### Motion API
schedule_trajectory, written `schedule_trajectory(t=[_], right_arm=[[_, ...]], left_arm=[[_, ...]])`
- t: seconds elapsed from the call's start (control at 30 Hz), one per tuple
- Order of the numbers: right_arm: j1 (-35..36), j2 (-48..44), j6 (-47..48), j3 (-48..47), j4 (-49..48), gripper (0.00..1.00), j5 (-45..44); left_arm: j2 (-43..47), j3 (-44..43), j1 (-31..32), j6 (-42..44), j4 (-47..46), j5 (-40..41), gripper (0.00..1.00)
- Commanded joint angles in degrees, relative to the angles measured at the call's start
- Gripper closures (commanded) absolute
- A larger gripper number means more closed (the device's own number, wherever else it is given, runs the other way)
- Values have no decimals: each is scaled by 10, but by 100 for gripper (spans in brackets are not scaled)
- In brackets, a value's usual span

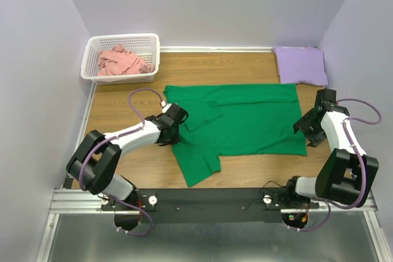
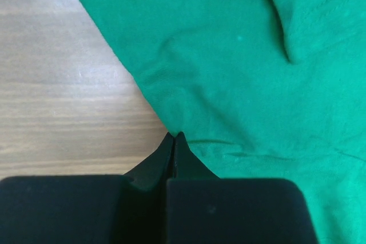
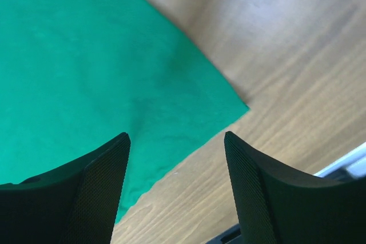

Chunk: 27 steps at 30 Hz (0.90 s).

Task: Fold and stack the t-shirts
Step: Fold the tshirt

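Bright green cloth t-shirt (image 1: pixel 239 118): spread flat at the middle of wooden table (image 1: pixel 123 105), one sleeve toward near edge. Left gripper (image 2: pixel 175 136): pinched tight on its edge at the shoulder. Right gripper (image 3: pixel 177 138): spread wide above its near right corner. Lavender folded t-shirt (image 1: pixel 299 64): far right corner. Salmon pink t-shirt (image 1: pixel 123 61): crumpled inside white plastic lattice basket (image 1: pixel 153 44), far left.

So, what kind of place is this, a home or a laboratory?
Probably a robot test cell, not a home: plain walls box in a wooden table, and the left arm and right arm are bolted to a metal rail.
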State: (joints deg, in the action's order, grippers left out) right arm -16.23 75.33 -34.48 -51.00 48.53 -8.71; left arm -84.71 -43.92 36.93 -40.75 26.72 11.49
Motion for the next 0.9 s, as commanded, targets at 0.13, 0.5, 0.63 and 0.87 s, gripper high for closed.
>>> schedule_trajectory(t=[0.13,0.5,0.63,0.87], right_arm=[[-25,-31,-59,68,27,28,-60],[-25,-43,-67,76,22,37,-50],[-25,-40,-67,75,22,42,-54],[-26,-34,-92,86,19,47,-45]], left_arm=[[-2,26,-31,45,-18,-7,100],[6,20,-38,59,-15,-6,100],[18,22,-41,59,-22,-5,100],[41,28,-42,58,-28,-1,100]])
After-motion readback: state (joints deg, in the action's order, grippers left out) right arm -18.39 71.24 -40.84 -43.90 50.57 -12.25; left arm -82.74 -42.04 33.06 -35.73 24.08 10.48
